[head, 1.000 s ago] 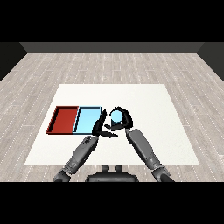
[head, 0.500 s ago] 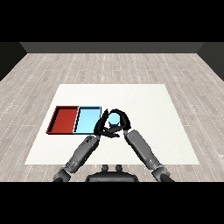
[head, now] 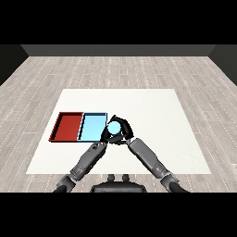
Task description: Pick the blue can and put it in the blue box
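The blue can (head: pixel 113 127) shows its light blue top just right of the light blue tray (head: pixel 91 127). My right hand (head: pixel 121 132) is curled round the can and holds it close to the tray's right edge. My left hand (head: pixel 106 136) sits right beside it, partly hidden under the right hand, so its fingers are hard to make out. The red tray (head: pixel 67 126) lies to the left of the blue one.
Both trays lie side by side on the left half of the white table (head: pixel 152 115). My two forearms cross the table's front part, meeting near the can.
My right hand has carried the can leftward, from well right of the blue tray to its right edge. The left hand has stayed in about the same place.
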Action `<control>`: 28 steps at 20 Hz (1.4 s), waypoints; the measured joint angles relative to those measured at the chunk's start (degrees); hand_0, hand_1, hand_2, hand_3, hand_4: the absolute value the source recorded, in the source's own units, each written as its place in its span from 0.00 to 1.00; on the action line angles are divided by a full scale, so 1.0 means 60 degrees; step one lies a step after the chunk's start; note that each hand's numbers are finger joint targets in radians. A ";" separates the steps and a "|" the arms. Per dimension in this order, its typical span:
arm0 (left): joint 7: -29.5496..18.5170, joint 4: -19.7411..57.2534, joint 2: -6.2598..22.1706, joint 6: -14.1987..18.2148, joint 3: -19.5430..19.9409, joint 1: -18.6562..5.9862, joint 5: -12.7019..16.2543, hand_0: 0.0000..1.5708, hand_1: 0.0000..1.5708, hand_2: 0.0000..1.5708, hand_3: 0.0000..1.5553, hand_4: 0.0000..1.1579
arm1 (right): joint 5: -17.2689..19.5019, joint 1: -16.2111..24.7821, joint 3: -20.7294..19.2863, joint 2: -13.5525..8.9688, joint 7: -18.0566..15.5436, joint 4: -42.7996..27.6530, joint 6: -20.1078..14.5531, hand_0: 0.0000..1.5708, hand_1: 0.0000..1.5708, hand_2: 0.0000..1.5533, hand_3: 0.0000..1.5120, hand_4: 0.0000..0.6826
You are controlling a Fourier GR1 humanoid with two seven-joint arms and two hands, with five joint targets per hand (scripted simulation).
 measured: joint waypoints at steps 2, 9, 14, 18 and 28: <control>0.0028 0.0042 0.0179 0.0374 -0.0127 0.0033 -0.0474 0.08 0.08 0.29 0.00 0.52 | -0.0166 -0.0160 0.0166 0.0001 -0.0075 0.0181 -0.0076 0.89 0.89 0.93 0.92 0.89; 0.0781 0.0115 0.0410 0.1652 -0.0447 -0.0209 -0.1934 0.13 0.13 0.19 0.00 0.26 | -0.0475 -0.0416 0.0553 -0.0158 -0.0224 0.0382 -0.0235 0.93 0.93 0.94 0.92 0.88; 0.0538 0.0251 0.0440 0.1634 -0.0211 -0.0244 -0.1954 0.44 0.44 0.51 0.34 0.62 | -0.0581 -0.0551 0.0930 -0.0217 -0.0438 0.0431 -0.0599 0.92 0.92 0.94 0.92 0.89; 0.0168 0.0140 0.0394 0.1902 -0.0250 -0.0024 -0.1503 0.49 0.49 0.52 0.44 0.58 | -0.0743 -0.0621 0.1129 -0.0245 -0.0362 0.0311 -0.0731 0.91 0.91 0.93 0.92 0.89; 0.0055 0.0162 0.0251 0.1849 -0.0365 0.0054 -0.0530 0.91 0.91 0.86 0.67 0.57 | -0.0904 -0.0408 0.0939 -0.0243 -0.0380 0.0189 -0.0468 0.84 0.84 0.91 0.91 0.75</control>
